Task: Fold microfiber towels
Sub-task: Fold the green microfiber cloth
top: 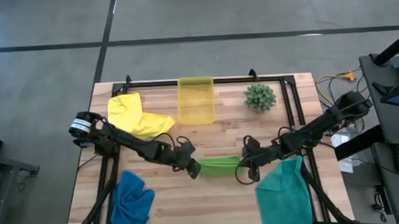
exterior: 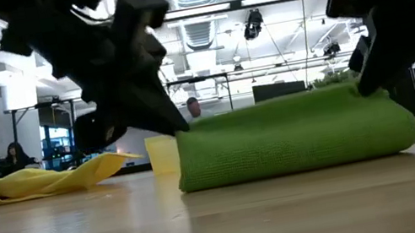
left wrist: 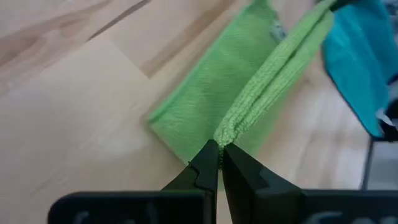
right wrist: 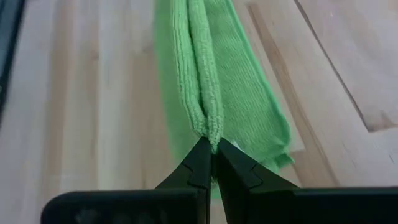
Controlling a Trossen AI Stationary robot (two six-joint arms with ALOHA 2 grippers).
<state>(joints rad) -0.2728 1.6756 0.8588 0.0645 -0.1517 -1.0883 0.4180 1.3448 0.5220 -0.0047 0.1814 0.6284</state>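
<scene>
lime green towel (top: 219, 167) mid-table, long axis running arm to arm | left gripper (top: 190, 168) pinched tight on its left end | right gripper (top: 242, 169) pinched tight on its right end

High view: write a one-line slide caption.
Left gripper and right gripper pinch opposite ends of the folded lime green towel at mid-table, with yellow, blue and teal towels around it.

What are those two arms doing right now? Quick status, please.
Left gripper and right gripper each pinch an end of the lime green towel, folded on the table. Nothing in the way.
</scene>
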